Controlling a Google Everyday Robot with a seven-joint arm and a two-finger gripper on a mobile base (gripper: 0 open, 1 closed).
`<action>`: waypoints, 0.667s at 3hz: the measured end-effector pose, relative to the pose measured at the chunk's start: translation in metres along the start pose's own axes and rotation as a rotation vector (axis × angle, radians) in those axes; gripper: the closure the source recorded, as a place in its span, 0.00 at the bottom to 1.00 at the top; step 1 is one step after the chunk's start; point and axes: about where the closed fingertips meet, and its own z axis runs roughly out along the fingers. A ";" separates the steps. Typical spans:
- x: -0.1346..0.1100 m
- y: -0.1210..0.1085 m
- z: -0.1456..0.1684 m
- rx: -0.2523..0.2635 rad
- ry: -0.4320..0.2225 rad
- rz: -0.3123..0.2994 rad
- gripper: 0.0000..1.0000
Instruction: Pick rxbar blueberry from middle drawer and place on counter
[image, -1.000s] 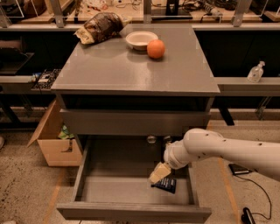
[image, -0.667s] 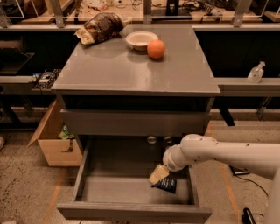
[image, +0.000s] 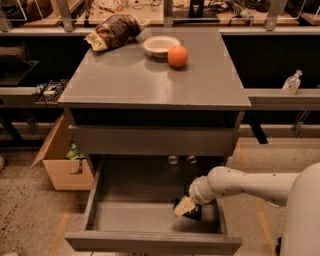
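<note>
The middle drawer (image: 135, 216) is pulled open below the grey cabinet, and its grey floor shows. The rxbar blueberry (image: 194, 215), a small dark bar, lies at the drawer's right side near the front. My gripper (image: 183, 206) reaches down into the drawer from the right on a white arm. Its pale tip is right over the bar's left end and hides part of it. I cannot see whether it touches or grips the bar. The counter (image: 145, 80) is the flat grey top above.
On the counter's far part lie a brown snack bag (image: 112, 31), a white bowl (image: 160, 45) and an orange (image: 177, 56). A closed drawer front (image: 150, 140) sits above the open drawer. A cardboard box (image: 57, 167) stands at the left and a bottle (image: 291, 82) at the right.
My gripper and wrist have moved well down over the bar. The bar has not visibly moved.
</note>
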 end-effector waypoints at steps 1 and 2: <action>0.021 -0.001 0.015 -0.011 0.022 0.012 0.00; 0.039 0.002 0.025 -0.020 0.052 0.019 0.00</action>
